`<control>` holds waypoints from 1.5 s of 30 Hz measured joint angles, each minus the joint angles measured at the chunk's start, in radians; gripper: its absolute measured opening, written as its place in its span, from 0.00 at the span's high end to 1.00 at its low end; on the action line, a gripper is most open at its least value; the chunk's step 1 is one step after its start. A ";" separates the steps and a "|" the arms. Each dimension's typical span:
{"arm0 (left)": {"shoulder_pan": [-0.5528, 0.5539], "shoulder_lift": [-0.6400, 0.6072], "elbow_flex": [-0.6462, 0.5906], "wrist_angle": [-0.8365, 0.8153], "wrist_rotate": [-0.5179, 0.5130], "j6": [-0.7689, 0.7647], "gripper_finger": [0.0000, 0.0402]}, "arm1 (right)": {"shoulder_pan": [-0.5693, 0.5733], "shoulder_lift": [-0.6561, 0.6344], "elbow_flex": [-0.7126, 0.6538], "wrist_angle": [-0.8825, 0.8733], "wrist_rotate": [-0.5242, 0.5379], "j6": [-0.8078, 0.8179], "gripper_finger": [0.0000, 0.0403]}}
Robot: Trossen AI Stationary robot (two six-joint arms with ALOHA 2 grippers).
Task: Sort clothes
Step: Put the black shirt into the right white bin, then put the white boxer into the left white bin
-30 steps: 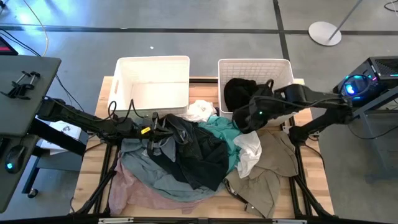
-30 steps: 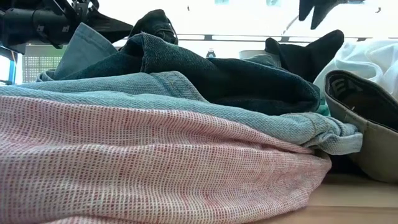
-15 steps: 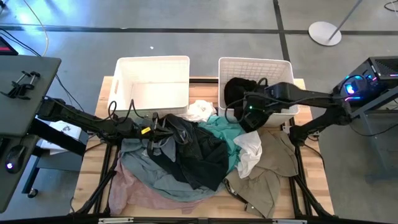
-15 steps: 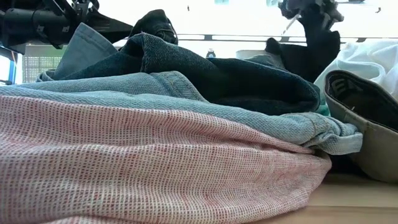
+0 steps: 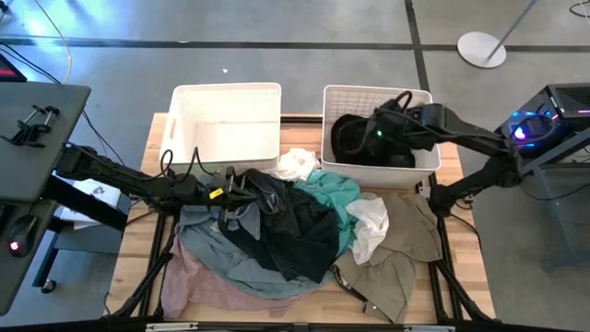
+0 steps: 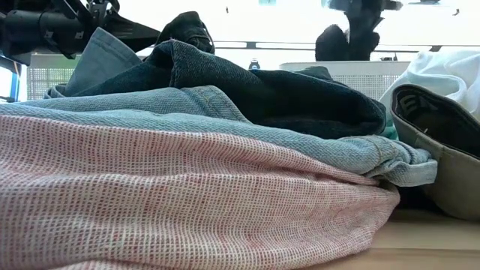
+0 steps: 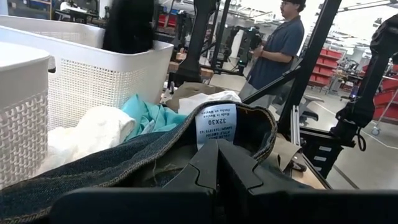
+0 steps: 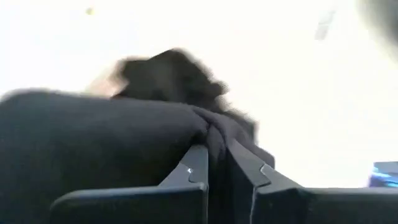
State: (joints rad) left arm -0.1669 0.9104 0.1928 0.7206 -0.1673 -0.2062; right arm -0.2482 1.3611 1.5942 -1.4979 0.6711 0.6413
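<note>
The clothes lie heaped on the table: a pink piece [image 5: 194,277], grey-blue denim [image 5: 221,251], dark jeans [image 5: 295,226], a teal piece [image 5: 334,192], white cloth [image 5: 369,221] and a beige garment [image 5: 398,254]. My left gripper [image 5: 230,192] is shut on the dark jeans [image 7: 124,165] at the pile's left. My right gripper [image 5: 383,129] is over the right white basket [image 5: 426,159], shut on a black garment [image 5: 355,138]. In the low view the black garment [image 6: 345,41] hangs behind the pile. My left gripper pinches the dark jeans' waistband [image 7: 239,134] between its two fingers, just below the white size label [image 7: 216,124]. The fingers come level from the table's left. The jeans rest on the pile. My right gripper pinches a bunched fold of the black garment [image 8: 211,134] between its two fingers. The arm reaches in from the table's right, over the basket. The cloth hangs below the fingers, with its lower part inside the basket [image 5: 369,152].
A second white basket [image 5: 226,120] stands at the far left of the table, next to the right one. A small white piece [image 5: 297,163] lies between the baskets and the pile. A person [image 7: 280,43] stands in the room beyond the table.
My right gripper has shut on the black garment at the right basket's near wall. It then moved up and toward the table's far edge, over the basket. The black garment has risen with it.
</note>
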 joint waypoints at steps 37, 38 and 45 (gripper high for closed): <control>0.000 0.000 0.000 0.002 0.000 -0.009 1.00 | -0.143 -0.209 -0.077 0.306 -0.397 -0.178 0.60; 0.000 0.000 0.000 0.002 0.000 -0.009 1.00 | -0.121 -0.216 -0.067 0.282 -0.394 -0.164 0.56; 0.000 0.000 0.000 0.001 0.000 -0.009 1.00 | 0.215 -0.232 -0.162 0.259 -0.508 0.021 0.42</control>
State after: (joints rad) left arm -0.1672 0.9104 0.1928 0.7218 -0.1677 -0.2155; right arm -0.0330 1.1292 1.4323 -1.2393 0.1631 0.6627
